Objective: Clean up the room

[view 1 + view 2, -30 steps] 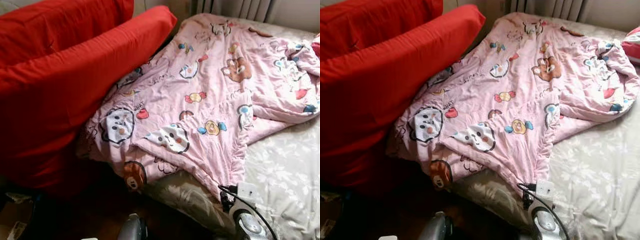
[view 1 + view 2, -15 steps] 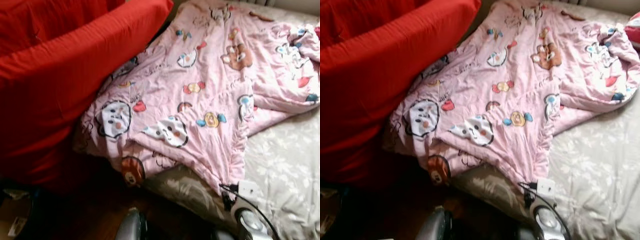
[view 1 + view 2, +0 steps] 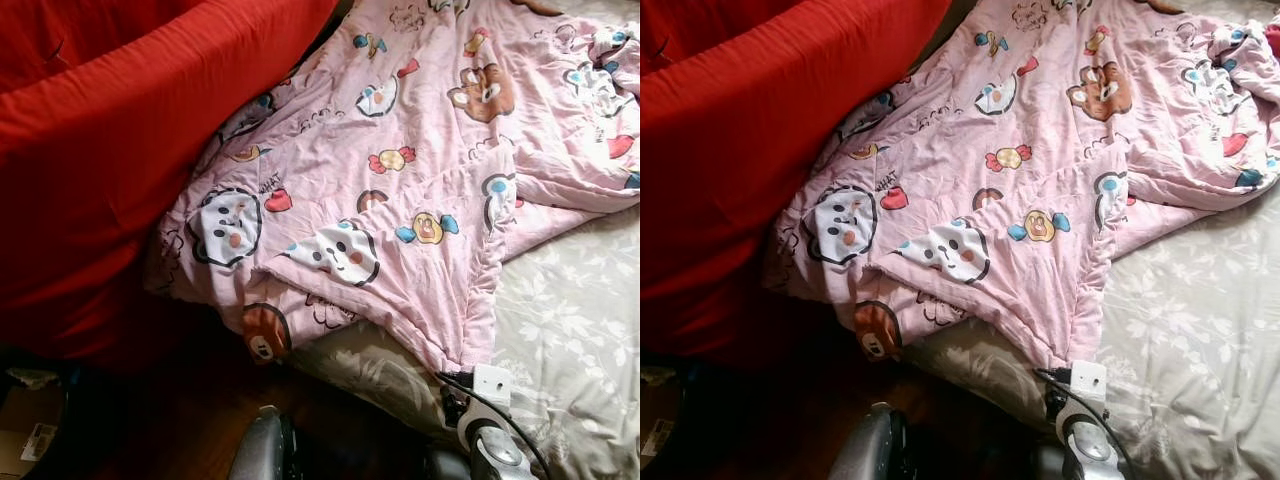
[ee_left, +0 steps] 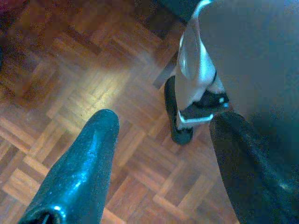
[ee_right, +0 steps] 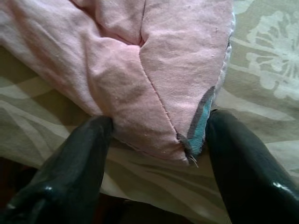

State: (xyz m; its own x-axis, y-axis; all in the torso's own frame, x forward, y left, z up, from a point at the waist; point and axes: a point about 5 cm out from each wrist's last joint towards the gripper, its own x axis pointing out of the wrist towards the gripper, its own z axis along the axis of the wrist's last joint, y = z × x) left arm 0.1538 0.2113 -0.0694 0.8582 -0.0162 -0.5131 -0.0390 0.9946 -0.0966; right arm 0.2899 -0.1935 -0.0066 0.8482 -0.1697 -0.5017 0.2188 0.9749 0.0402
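We see a rumpled pink cartoon-print quilt (image 3: 420, 170) on the floral sheet (image 3: 570, 320). Our right gripper (image 5: 156, 140) is spread wide, its fingers flanking the quilt's near corner.

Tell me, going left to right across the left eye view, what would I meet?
Red cushion → pink cartoon-print quilt → beige flowered bedsheet.
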